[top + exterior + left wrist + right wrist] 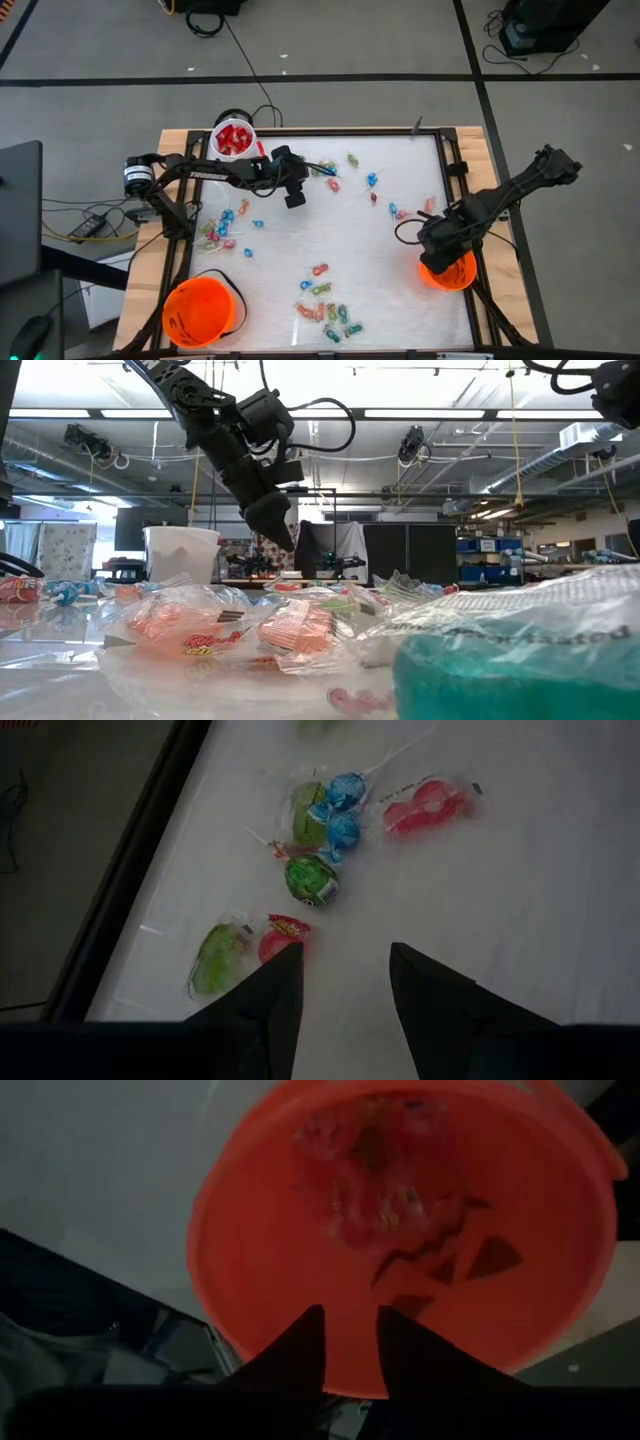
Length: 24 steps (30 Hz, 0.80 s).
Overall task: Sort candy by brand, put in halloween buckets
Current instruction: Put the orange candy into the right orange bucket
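Candy lies scattered on the white table: one cluster near the left edge (222, 228), another at the front (325, 305), and loose pieces at the back (352, 172). My left gripper (293, 196) hovers open above the table's far left part with nothing between its fingers. Green, blue and red pieces (312, 878) lie just ahead of it. My right gripper (350, 1330) stands open over the orange bucket (447, 272) at the near right, which holds pinkish candy (370, 1170). A white bucket (233, 138) with red packets stands at the far left. A second orange bucket (200, 312) stands at the near left.
A black frame (452, 170) runs along the table's edges. Cables and a small box (95, 225) lie off the table's left side. Free white surface lies in the middle of the table (330, 235).
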Motion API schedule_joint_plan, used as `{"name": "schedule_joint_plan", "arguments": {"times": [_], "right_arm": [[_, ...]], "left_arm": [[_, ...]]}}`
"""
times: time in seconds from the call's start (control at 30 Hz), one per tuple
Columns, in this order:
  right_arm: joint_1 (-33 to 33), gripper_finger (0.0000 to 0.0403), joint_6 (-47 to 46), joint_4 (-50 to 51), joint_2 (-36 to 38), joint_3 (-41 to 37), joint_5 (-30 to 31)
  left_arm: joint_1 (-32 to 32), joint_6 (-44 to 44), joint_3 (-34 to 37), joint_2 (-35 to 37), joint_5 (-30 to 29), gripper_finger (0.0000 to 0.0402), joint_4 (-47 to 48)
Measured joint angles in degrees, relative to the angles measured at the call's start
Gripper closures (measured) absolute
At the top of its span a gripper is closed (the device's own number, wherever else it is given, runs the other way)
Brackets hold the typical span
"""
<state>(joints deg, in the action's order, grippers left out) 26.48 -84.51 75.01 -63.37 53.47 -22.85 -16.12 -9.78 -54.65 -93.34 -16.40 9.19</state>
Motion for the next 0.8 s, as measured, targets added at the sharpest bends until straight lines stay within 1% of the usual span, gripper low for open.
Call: {"name": "schedule_joint_plan", "arguments": {"times": [0.13, 0.23, 0.33, 0.53, 0.7, 0.8], "right_arm": [[-3.47, 0.0276, 4.31, -0.26, 1.33, 0.00, 5.36], [-7.19, 0.0274, 7.22, -0.41, 1.78, 0.00, 11.45], [-11.91, 0.0275, 10.86, -1.03, 1.65, 0.00, 14.35], [-22.33, 0.0275, 15.19, -2.96, 1.55, 0.00, 23.13], [-33.50, 0.0275, 19.34, 2.55, -0.90, -0.33, 30.93], [-40.06, 0.0275, 22.59, 2.85, -2.85, -2.72, 32.34]], "left_arm": [[0.00, 0.00, -0.02, 0.00, 0.19, 0.0245, -0.02], [-0.04, 0.16, -0.02, 0.01, 4.97, 0.0245, -0.06], [0.01, 0.28, -0.02, 0.00, 9.03, 0.0245, -0.09], [-0.42, -0.23, -0.07, 0.02, 9.43, 0.0245, -0.87], [-0.79, -0.31, -0.07, 0.02, 9.42, 0.0245, -0.54], [-0.76, -0.32, -0.07, 0.02, 9.42, 0.0245, 0.10]]}}
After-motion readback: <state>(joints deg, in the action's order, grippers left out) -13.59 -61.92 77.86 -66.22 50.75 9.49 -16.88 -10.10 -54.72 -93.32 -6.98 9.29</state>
